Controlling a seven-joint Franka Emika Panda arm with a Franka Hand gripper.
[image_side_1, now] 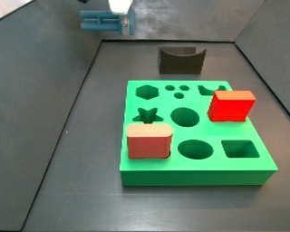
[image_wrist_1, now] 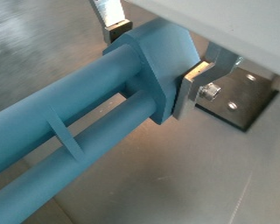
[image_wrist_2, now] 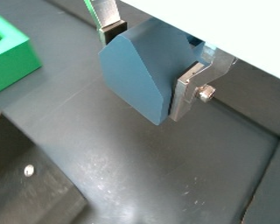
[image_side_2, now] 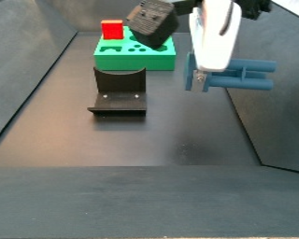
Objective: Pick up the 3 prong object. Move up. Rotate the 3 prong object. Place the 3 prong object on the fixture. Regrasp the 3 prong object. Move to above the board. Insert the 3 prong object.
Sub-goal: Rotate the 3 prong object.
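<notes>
End effector (image_wrist_1: 152, 54) raised above floor, fingers (image_wrist_1: 199, 72) clamped on flanged end of 3 prong object (image_wrist_1: 84, 109); piece held horizontal, clear of all surfaces in side view (image_side_2: 235, 75). Fixture (image_side_2: 119, 96) on floor below and beside end effector, unoccupied. Board (image_side_1: 194, 136) beyond fixture, carrying red cube (image_side_1: 232, 105) and salmon-pink block (image_side_1: 149, 141); star hole (image_side_1: 145, 115) open.

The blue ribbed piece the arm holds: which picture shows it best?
A wrist view: the 3 prong object fills it, ribs plain, clamped in the end effector. In both side views it is small, held aloft; one shows it horizontal.
</notes>
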